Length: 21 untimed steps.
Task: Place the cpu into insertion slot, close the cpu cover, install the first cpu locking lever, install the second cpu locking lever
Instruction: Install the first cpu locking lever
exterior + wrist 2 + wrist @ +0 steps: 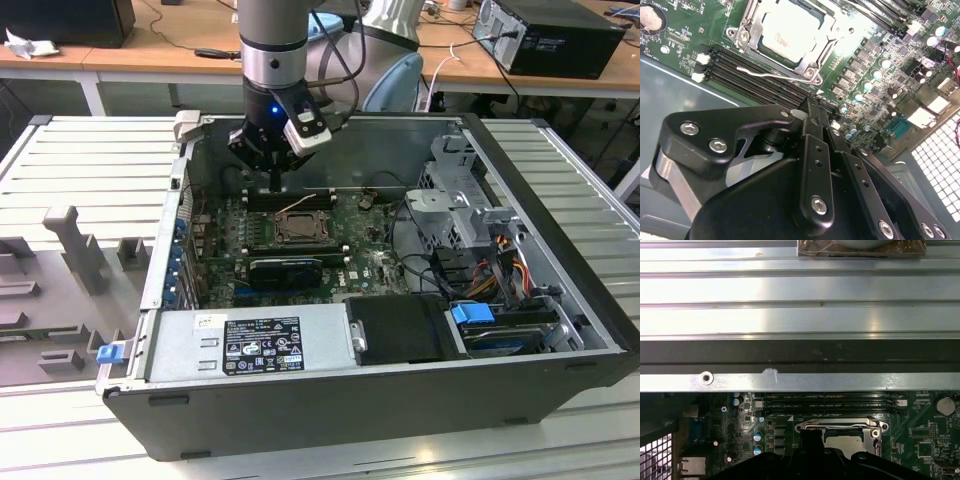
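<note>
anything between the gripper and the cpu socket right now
Nothing visible does. The black gripper hangs above the long black memory slots, just beside the socket, where the pale silver-grey square cpu sits under the silvery metal frame cover.

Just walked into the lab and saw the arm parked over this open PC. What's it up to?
The arm's gripper hangs over the green motherboard inside the open computer case, above the long black RAM slots beside the socket. In the second wrist view, the cpu already sits in the insertion slot with the cpu cover down around it. A thin wire lever slants up from the socket's corner over the RAM slots. The gripper holds nothing.
</note>
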{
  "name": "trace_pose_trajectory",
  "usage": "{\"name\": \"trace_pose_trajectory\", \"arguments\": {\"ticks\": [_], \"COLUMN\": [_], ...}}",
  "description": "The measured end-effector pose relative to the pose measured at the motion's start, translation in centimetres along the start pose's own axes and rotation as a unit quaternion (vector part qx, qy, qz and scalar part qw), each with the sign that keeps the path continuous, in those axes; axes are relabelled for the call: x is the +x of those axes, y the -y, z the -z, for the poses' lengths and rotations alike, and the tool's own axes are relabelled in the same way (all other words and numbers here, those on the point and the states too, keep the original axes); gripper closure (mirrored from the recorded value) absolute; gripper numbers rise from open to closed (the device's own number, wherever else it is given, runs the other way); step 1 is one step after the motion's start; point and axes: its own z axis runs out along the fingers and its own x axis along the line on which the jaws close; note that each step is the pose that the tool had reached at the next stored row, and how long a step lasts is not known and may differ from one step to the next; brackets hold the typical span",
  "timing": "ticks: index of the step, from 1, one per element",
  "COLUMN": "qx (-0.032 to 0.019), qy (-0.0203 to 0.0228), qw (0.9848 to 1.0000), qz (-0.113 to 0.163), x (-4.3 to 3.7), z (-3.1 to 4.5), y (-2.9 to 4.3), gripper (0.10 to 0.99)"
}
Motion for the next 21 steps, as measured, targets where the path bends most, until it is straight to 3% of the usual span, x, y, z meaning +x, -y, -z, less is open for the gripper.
{"name": "trace_pose_trajectory", "arguments": {"ticks": [9, 13, 19, 20, 21], "qx": [-0.0006, -0.0133, -0.0142, -0.0142, -0.0139], "qy": [0.0, -0.0002, 0.0011, 0.0009, -0.0015], "qw": [1.0, 0.9999, 0.9999, 0.9999, 0.999], "qz": [0.0, 0.0, 0.004, 0.007, 0.043], "x": [-0.37, -0.76, -0.78, -0.78, -0.88], "z": [-0.03, -0.11, -0.6, -0.74, -1.56], "y": [0.0, 0.11, 0.21, 0.22, 0.22], "gripper": [0.98, 0.98, 0.98, 0.98, 0.98]}}
